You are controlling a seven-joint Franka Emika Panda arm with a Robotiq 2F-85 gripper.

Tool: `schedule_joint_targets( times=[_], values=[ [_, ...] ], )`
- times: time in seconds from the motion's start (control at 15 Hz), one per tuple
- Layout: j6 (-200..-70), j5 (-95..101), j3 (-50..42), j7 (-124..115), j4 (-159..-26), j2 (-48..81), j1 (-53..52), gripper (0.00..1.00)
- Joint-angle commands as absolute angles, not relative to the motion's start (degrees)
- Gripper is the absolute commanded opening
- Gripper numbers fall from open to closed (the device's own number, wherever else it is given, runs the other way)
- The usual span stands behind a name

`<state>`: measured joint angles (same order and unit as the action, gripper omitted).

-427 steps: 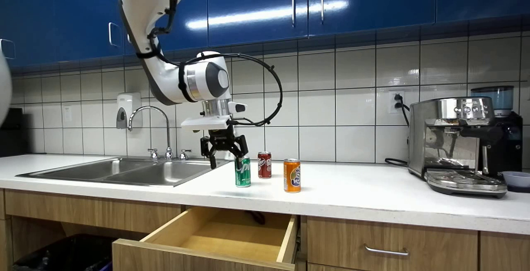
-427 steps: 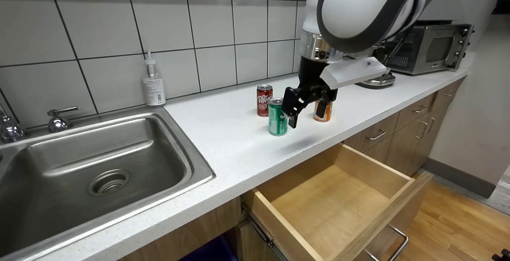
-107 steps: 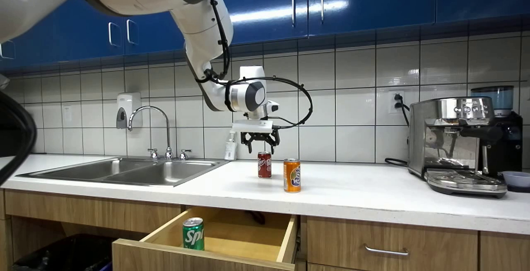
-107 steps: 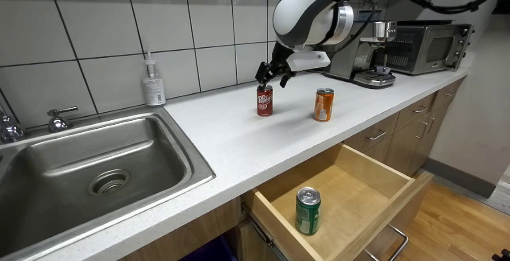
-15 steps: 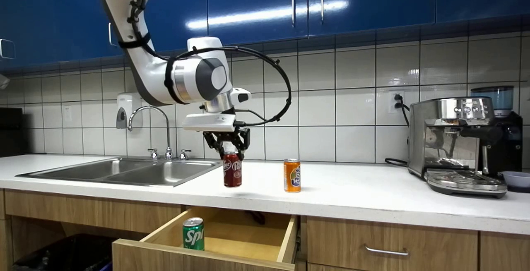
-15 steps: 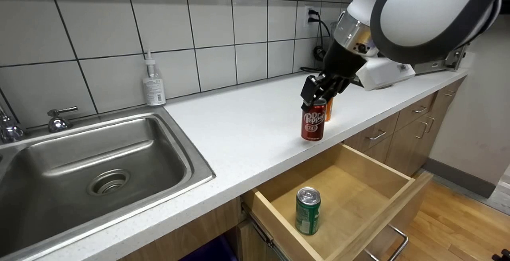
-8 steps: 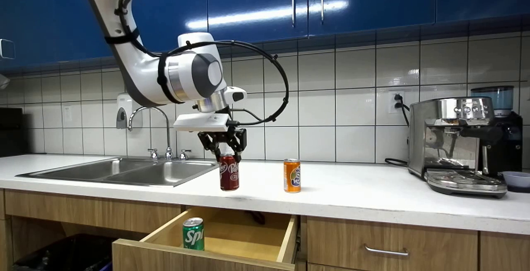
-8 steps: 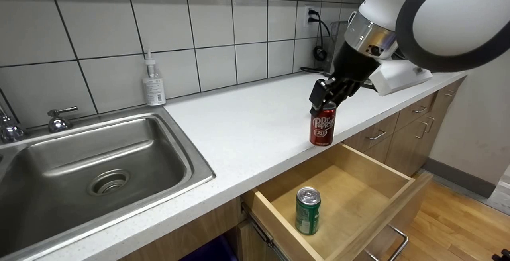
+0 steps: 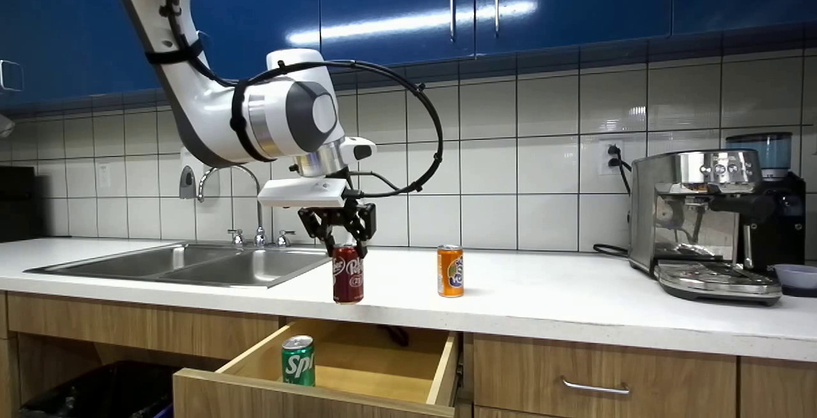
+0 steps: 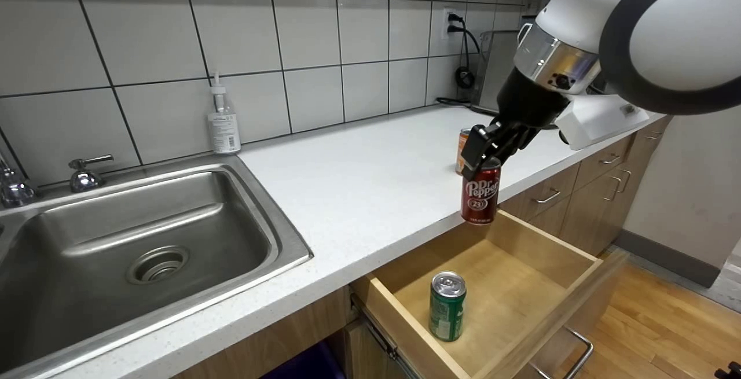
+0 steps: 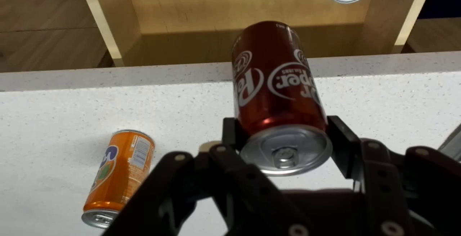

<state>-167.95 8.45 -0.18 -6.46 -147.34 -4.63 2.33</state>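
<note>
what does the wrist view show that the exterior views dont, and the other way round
Only the wrist view: the pull tab atop the Dr Pepper can and the barcode on the orange can.
Only the exterior views: the tiled wall, a faucet handle and wall outlet.
Shared: the gripper clamping the Dr Pepper can, the orange can on the counter, the green can in the open drawer.

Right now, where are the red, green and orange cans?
Red can (image 11: 281, 95): wrist view, on its printed side.
Green can (image 10: 447, 311): in an exterior view, on its side.
Orange can (image 9: 450, 271): in an exterior view, on its printed side.
</note>
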Motion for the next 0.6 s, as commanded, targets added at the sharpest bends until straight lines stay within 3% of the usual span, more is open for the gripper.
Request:
schedule_joint_targets(
  times=[0.0, 0.53],
  values=[
    [-165.9, 10.2, -0.1, -7.9, -149.1, -7.7, 3.1, 0.38],
    [-166.4, 10.2, -0.4, -8.0, -151.0, -7.4, 3.1, 0.38]
  ],
)
